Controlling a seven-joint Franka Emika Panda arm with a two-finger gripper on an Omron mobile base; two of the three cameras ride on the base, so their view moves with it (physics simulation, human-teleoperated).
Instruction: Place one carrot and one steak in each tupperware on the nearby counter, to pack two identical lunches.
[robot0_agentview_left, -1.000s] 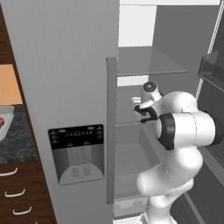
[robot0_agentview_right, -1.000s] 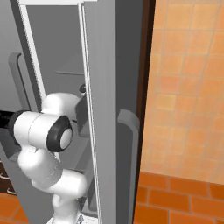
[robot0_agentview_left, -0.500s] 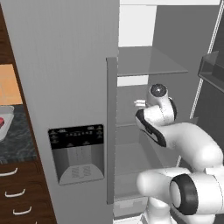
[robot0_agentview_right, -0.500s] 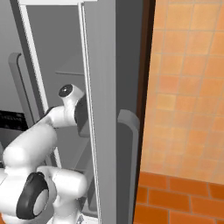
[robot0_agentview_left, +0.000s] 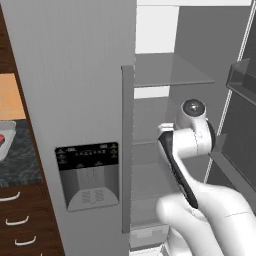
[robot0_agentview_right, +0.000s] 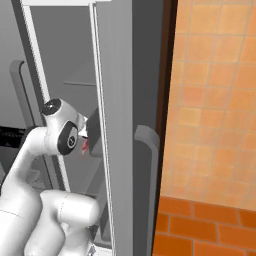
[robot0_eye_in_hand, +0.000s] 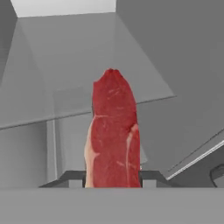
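steak (robot0_eye_in_hand: 113, 131): a red slab with a pale fat edge, standing lengthwise out of the gripper toward 12 o'clock in the hand view, inside the open fridge; in the right base view a small red patch shows beside the hand.
handling: by my judgement light, soft and a little slick; held at one short end, so the free end may droop or swing on a quick turn. A grip nearer the middle would carry it more steadily.
gripper (robot0_eye_in_hand: 111, 177): fingers partly closed, clamped on the steak's near end, one at 9 and one at 3 o'clock.
fridge shelf (robot0_agentview_left: 167, 72): glass, above the hand at about 11 o'clock in the left base view.
tupperware (robot0_agentview_left: 5, 142): at 9 o'clock, on the counter (robot0_agentview_left: 17, 167), well apart from the hand; something red lies in it.
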